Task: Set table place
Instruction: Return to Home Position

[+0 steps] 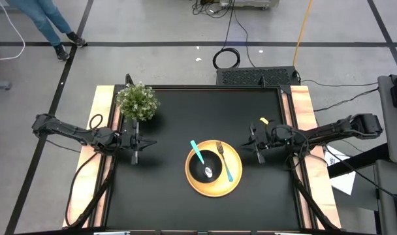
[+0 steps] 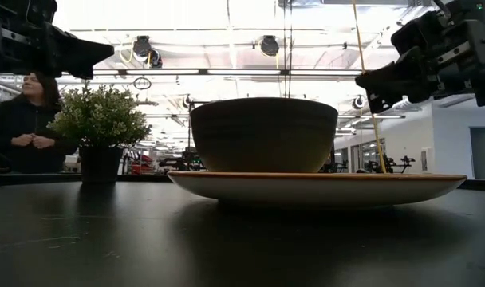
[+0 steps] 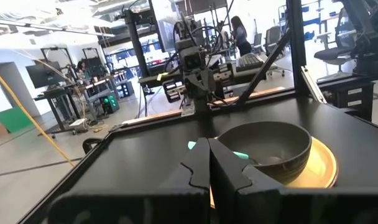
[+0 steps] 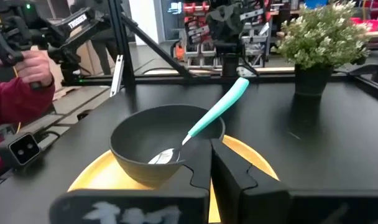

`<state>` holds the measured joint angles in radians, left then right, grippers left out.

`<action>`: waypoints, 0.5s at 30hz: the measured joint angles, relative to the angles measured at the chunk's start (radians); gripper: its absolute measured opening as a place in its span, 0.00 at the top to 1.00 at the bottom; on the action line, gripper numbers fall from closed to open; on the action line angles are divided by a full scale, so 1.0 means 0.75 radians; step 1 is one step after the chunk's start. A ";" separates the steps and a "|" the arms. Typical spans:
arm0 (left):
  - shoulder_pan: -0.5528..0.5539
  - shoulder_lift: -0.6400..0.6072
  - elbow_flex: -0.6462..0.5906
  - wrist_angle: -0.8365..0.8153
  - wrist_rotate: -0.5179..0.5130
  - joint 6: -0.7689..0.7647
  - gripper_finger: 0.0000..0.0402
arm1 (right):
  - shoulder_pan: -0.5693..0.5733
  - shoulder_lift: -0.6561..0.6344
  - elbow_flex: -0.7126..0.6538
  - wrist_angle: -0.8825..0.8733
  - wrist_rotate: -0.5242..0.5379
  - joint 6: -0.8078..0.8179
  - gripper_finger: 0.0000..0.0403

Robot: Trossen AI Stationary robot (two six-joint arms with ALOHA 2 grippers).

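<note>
A round yellow plate (image 1: pixel 232 183) lies on the black table (image 1: pixel 166 196), a little right of its middle. On the plate stands a black bowl (image 4: pixel 145 146). A teal-handled spoon (image 4: pixel 217 112) lies in the bowl, its metal end on the bowl's floor and its handle leaning on the rim. A teal-handled fork (image 1: pixel 226 163) lies on the plate to the right of the bowl. My left gripper (image 3: pixel 209 162) hangs shut over the table's left side and points at the plate. My right gripper (image 4: pixel 212 163) hangs shut over the right side, close to the plate's edge, with nothing in it.
A small bushy potted plant (image 1: pixel 138 101) stands at the far left of the table. Wooden strips (image 1: pixel 301 111) run along both short sides. A person (image 2: pixel 23 119) stands beyond the far left corner, and a red-sleeved hand (image 4: pixel 27 68) shows off the table in the right wrist view.
</note>
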<state>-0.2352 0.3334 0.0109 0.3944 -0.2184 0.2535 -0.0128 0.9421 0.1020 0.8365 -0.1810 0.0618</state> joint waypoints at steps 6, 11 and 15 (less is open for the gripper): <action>0.000 0.000 0.000 -0.001 0.000 0.000 1.00 | -0.005 -0.035 0.000 -0.014 0.000 0.005 1.00; 0.000 0.000 0.000 -0.002 0.002 -0.006 1.00 | -0.004 -0.034 0.000 -0.012 0.001 0.006 1.00; 0.000 0.000 0.000 -0.002 0.006 -0.006 1.00 | -0.004 -0.034 0.000 -0.003 0.001 0.005 1.00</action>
<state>-0.2352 0.3334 0.0109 0.3931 -0.2138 0.2489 -0.0158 0.9165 0.1020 0.8341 -0.1806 0.0654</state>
